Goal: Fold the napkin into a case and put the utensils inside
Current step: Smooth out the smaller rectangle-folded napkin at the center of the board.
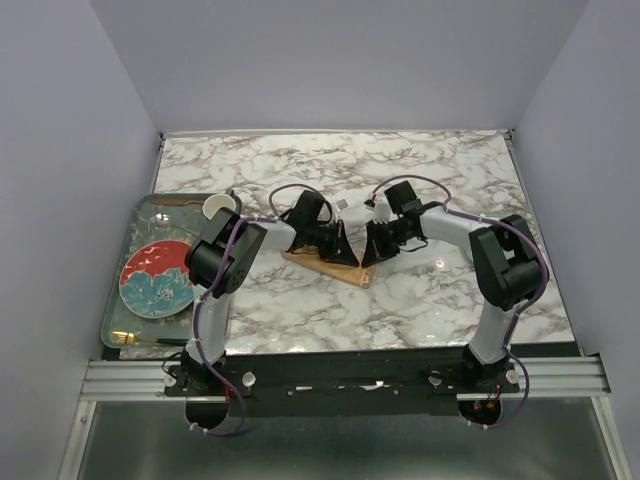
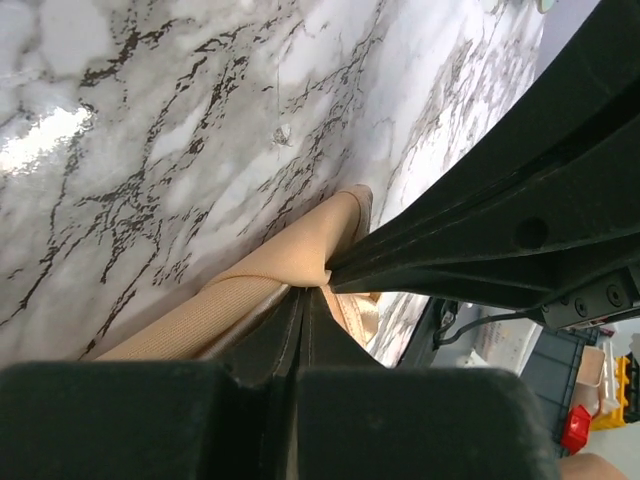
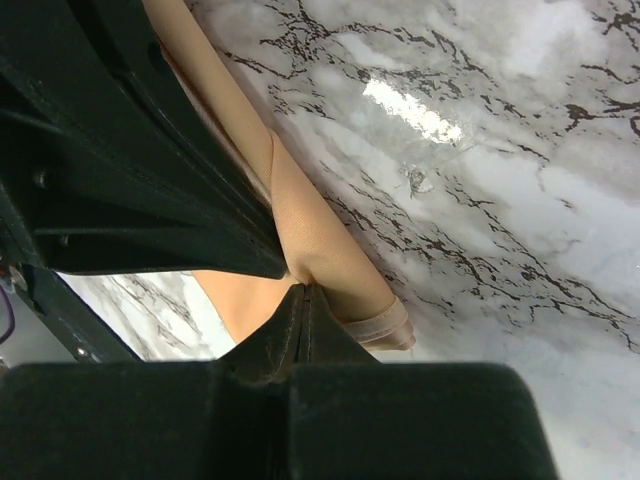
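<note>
On your near left, a gold fork [image 1: 150, 341] lies along the near edge of the grey tray [image 1: 125, 240]. A red and blue plate [image 1: 157, 279] sits just beyond it. At the middle of the marble table [image 1: 450, 180], the napkin [image 1: 318, 264] lies folded into a narrow strip. Your left gripper [image 2: 305, 293] is closed, pinching a fold of the cloth. Your right gripper [image 3: 300, 290] is closed on it too, tip to tip with the left. A white cup [image 1: 221, 207] stands at the tray's far right corner.
</note>
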Available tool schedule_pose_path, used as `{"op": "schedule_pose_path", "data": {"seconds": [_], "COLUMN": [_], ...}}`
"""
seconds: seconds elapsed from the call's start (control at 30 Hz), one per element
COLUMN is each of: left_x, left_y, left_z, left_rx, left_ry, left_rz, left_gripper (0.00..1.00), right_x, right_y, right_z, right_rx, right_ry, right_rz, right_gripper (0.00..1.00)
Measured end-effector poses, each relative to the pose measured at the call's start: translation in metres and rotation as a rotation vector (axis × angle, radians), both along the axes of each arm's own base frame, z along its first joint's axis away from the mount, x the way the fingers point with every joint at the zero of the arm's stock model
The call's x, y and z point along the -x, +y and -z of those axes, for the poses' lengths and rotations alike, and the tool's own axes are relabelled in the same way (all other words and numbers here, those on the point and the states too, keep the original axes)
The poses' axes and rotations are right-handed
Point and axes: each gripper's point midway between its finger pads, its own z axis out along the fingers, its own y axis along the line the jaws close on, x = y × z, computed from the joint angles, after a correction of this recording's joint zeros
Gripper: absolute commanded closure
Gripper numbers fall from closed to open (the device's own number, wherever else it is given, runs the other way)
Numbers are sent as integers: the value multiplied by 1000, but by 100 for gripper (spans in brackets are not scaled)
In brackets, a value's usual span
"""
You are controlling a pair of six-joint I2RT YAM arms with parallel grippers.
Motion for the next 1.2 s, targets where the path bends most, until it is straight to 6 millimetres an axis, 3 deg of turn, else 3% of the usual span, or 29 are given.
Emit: {"op": "schedule_pose_path", "data": {"seconds": [0.2,0.33,0.47,0.57,0.67,0.7,0.8,0.83,0.97,1.2], "left_x": [0,-7,-31,-48,-41,-37,-12,-7,7,10], "left_y": [5,21,52,80,100,102,115,118,131,142], "left_z": [-10,-49,-98,-115,-108,-106,-96,-95,-97,-93], "left_rx": [9,39,60,34,-12,-21,-52,-60,-90,-127], "left_ry": [-68,-174,-319,-391,-407,-411,-427,-446,-598,-858], "left_rz": [42,62,38,27,63,80,170,197,333,554], "left_gripper": [61,58,58,56,50,48,47,47,50,73], "right_x": [6,12,17,21,23,24,30,30,28,-2], "right_y": [-5,-10,-16,-21,-24,-25,-28,-29,-27,-6], "right_z": [-1,-4,-1,1,2,2,-1,-3,-20,-76], "right_rx": [16,34,56,69,75,77,76,78,66,-28], "right_ry": [-9,-23,-33,-48,-74,-81,-88,-89,-103,-193], "right_rz": [-43,-91,-144,-198,-254,-271,-328,-341,-378,-364], "right_gripper": [99,99,99,99,87,73,49,45,41,49]}}
